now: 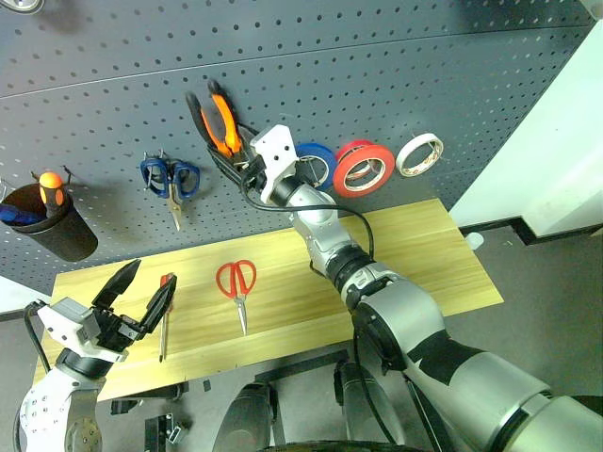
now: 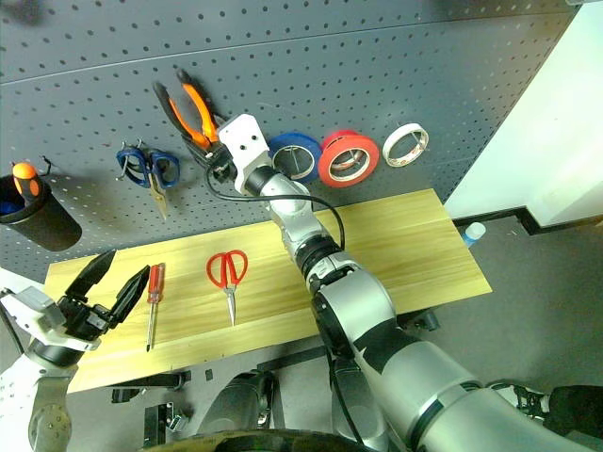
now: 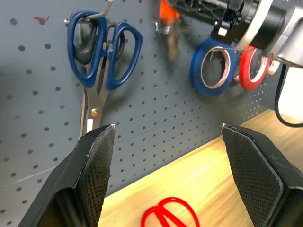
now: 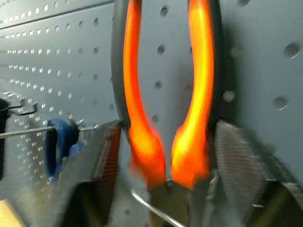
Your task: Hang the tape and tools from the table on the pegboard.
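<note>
Dark grey pegboard (image 1: 396, 66) fills the upper half of the head views, with the light wooden bench (image 1: 415, 254) running across the middle below it.

Already on the board, right of centre: the red tape (image 1: 364, 168) on a hook, between a blue tape roll (image 1: 315, 162) and a white tape roll (image 1: 419, 153). Blue-handled scissors (image 1: 171, 179) hang left of centre, and a black cup (image 1: 55, 226) at far left holds an orange-handled screwdriver (image 1: 50, 185).

The orange-and-black pliers (image 1: 217, 121) are up on the board at upper centre, handles pointing up and nose down over a wire hook visible in the right wrist view. The right pincer (image 1: 247, 168) sits at their lower end; its pads (image 4: 239, 156) stand to either side of the pliers' neck, and a slight gap seems to show on each side, though blur there prevents certainty. My reading is that the pliers have just been hung and the grip is being let go; whether the hook alone now carries them cannot be confirmed.

Two items are left on the bench: the red-handled scissors (image 1: 237, 282) at centre-left, blades toward the near edge, and the red-handled screwdriver (image 1: 165, 315) further left. The left pincer (image 1: 137, 297) hovers wide and empty beside the screwdriver, probably staged for the next pick.
</note>
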Controlling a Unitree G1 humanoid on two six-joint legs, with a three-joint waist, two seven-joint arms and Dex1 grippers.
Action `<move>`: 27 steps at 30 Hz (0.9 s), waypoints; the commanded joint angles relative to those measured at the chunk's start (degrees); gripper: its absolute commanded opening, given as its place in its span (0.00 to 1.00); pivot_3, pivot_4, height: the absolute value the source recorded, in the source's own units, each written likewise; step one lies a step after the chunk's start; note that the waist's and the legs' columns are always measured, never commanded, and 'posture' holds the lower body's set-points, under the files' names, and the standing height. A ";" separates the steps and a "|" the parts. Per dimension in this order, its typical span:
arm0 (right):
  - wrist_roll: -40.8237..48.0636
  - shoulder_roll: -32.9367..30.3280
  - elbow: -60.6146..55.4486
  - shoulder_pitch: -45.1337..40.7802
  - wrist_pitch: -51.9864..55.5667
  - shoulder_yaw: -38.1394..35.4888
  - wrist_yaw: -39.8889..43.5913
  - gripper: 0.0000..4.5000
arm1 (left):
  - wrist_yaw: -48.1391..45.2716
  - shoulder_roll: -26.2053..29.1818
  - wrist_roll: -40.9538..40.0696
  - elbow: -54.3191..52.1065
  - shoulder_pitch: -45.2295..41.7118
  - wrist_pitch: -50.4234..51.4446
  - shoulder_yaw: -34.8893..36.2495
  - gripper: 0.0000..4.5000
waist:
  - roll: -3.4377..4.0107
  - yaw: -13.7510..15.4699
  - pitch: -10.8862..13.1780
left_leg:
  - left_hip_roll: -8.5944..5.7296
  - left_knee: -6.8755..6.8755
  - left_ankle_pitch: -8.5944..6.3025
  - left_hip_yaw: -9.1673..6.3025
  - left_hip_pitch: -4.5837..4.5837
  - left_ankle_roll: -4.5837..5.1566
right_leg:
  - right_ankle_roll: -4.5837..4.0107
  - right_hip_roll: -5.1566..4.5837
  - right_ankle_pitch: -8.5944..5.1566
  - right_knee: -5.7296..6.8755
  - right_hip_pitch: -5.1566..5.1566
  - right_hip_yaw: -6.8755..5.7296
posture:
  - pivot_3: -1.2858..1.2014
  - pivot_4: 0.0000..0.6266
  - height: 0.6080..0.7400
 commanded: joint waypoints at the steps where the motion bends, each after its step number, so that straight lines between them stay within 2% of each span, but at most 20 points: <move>1: 0.53 6.02 -2.27 0.79 -1.83 -0.68 -0.05 0.98 | -0.18 -0.07 0.07 -0.52 -0.04 -0.96 0.45 0.84 | 0.00 -0.04 0.00 | 0.00 0.00 0.00 0.00 0.00 0.00 | 0.00 0.00 0.00 0.00 0.00 0.00 | 0.55 0.29 0.98; 7: -1.53 3.22 -10.07 4.36 -9.15 2.50 2.71 0.98 | -0.95 0.21 -0.99 -1.45 0.87 -0.54 1.46 0.84 | -0.02 -0.04 -0.01 | 0.00 0.00 0.00 0.00 0.00 0.00 | 0.01 0.01 0.00 0.00 -0.01 0.00 | 0.54 0.26 0.98; 10: -3.47 0.99 -18.55 9.13 -11.38 5.85 3.52 0.98 | -1.65 0.44 -2.49 -3.15 3.35 0.44 2.21 0.84 | -0.13 -0.06 -0.08 | 0.01 -0.02 -0.01 0.01 0.00 0.01 | 0.02 0.00 0.00 -0.04 0.00 0.00 | 0.54 0.25 0.98; 13: -5.19 -1.94 -30.62 15.68 -9.22 9.27 4.11 0.98 | -2.08 0.08 -3.13 -4.83 6.61 1.00 2.26 0.84 | -0.14 0.00 -0.09 | 0.02 -0.02 -0.03 0.03 -0.02 0.02 | 0.02 0.00 0.00 -0.06 -0.01 0.01 | 0.54 0.24 0.98; 17: -3.68 -6.68 -48.22 23.53 -0.31 11.73 5.98 0.98 | -0.09 -1.30 -1.70 -6.58 9.38 1.30 1.26 0.84 | -0.16 0.11 -0.10 | 0.03 0.02 -0.03 0.03 -0.06 0.02 | 0.01 0.00 0.00 -0.04 -0.01 0.01 | 0.54 0.23 0.98; 21: -2.95 -14.79 -65.69 30.65 11.46 11.99 8.96 0.98 | 5.64 -3.48 4.89 -7.79 10.65 2.43 -1.76 0.84 | -0.21 0.95 -0.13 | 0.03 0.13 -0.03 0.03 -0.04 0.02 | -0.12 0.00 -0.09 -0.09 0.10 0.01 | 0.54 0.24 0.98; 27: -0.31 -27.30 -84.02 40.66 29.89 9.41 11.73 0.98 | 19.72 -4.77 13.10 -7.24 7.11 16.51 -7.33 0.84 | -0.27 1.71 -0.16 | 0.02 0.14 -0.03 0.02 0.03 0.03 | -0.11 0.00 -0.16 -0.18 0.21 0.00 | 0.53 0.25 0.98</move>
